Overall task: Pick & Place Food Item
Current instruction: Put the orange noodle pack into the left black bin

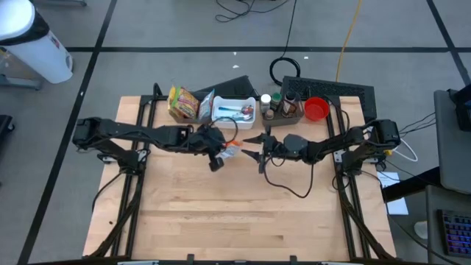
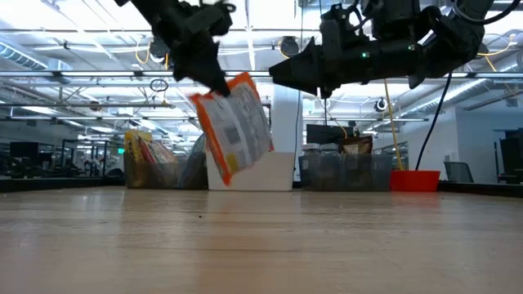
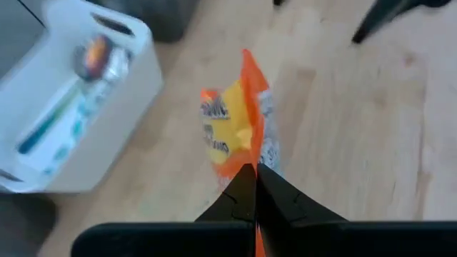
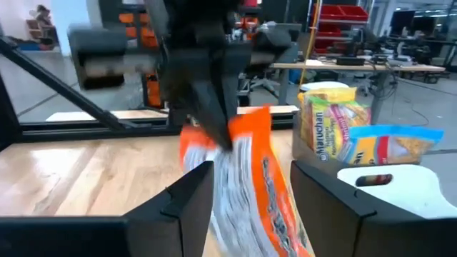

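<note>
An orange and yellow food packet (image 2: 237, 126) hangs in the air above the middle of the wooden table (image 1: 243, 213). My left gripper (image 3: 255, 171) is shut on the packet's top. My right gripper (image 4: 250, 178) stands open and level, facing the left one. Its two fingers stand on either side of the packet's (image 4: 253, 193) edge. In the low view a small gap shows between that gripper (image 2: 278, 72) and the packet. From above, the packet (image 1: 231, 151) lies between the two grippers. My left gripper pinches the packet's upper edge (image 3: 250, 153) between its two fingers, which come slanting down from the table's left side. The packet hangs tilted below the fingers (image 2: 214, 82), lifted clear of the table.
At the far edge stand a white bin (image 1: 234, 112) with utensils, yellow noodle packs (image 1: 184, 103), a dark tray with bottles (image 1: 283, 104) and a red cup (image 1: 316, 109). The near half of the table is bare wood.
</note>
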